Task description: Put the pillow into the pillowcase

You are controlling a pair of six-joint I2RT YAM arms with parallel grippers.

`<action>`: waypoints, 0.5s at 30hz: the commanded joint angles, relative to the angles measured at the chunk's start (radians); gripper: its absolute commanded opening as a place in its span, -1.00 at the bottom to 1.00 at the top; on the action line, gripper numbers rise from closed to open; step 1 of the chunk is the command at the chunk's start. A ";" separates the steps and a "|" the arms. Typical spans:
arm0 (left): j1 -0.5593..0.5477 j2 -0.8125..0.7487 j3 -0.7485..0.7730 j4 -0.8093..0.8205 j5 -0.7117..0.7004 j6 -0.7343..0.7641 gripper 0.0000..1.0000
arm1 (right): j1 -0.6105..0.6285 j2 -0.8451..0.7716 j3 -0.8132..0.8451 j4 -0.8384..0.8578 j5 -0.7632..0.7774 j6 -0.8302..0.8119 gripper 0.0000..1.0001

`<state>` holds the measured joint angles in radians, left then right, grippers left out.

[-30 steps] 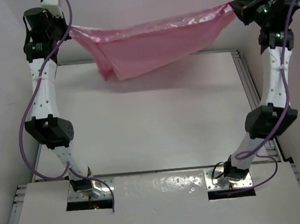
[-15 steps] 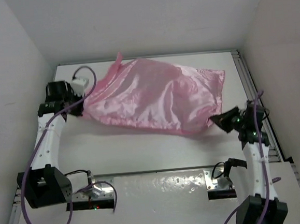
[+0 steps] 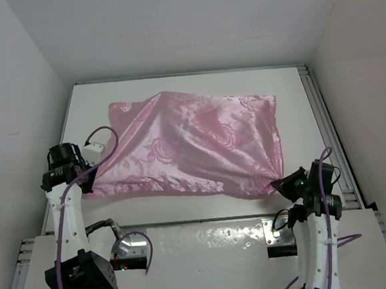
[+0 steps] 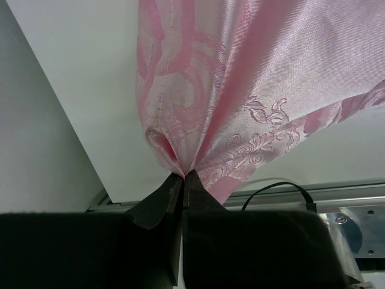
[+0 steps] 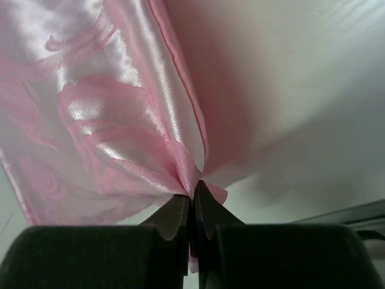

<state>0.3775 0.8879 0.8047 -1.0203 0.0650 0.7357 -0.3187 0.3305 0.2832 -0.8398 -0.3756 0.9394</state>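
Pinching near corners, left fingers (image 4: 157,201) and right fingers (image 5: 172,217) hold the pillowcase (image 3: 193,141) spread.

There was one thin, shiny pink satin pillowcase (image 3: 193,144), patterned with tone-on-tone roses, and it lay on one flat white bench (image 3: 175,92). Two white-and-black jointed robot arms were in view, one left arm (image 3: 67,208) and one right arm (image 3: 314,242). Each arm carried two dark wedge-shaped fingers, four in all. The left fingers (image 4: 156,201) pressed together on one corner of the cloth and the right fingers (image 5: 168,217) on another, so two corners were pinched. Two purple cables were visible, one looping by the left arm (image 3: 102,139) and one by the right (image 3: 326,174). Three plain pale walls (image 3: 170,26) enclosed the bench.
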 commanded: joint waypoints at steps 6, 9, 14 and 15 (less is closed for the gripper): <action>0.070 -0.009 -0.035 -0.009 -0.060 0.093 -1.00 | -0.002 0.059 0.120 -0.128 0.291 0.022 -0.58; 0.087 0.000 -0.035 -0.064 -0.054 0.120 -0.70 | -0.002 0.096 0.149 -0.154 0.395 0.032 0.27; 0.106 -0.039 0.036 -0.181 -0.001 0.203 0.76 | -0.002 0.073 0.206 -0.183 0.480 0.058 0.81; 0.107 -0.046 0.059 -0.210 0.018 0.212 0.99 | -0.002 0.061 0.232 -0.180 0.489 0.067 0.80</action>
<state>0.4686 0.8799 0.7803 -1.1397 0.0353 0.8795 -0.3183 0.4137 0.4213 -0.9607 0.0036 0.9779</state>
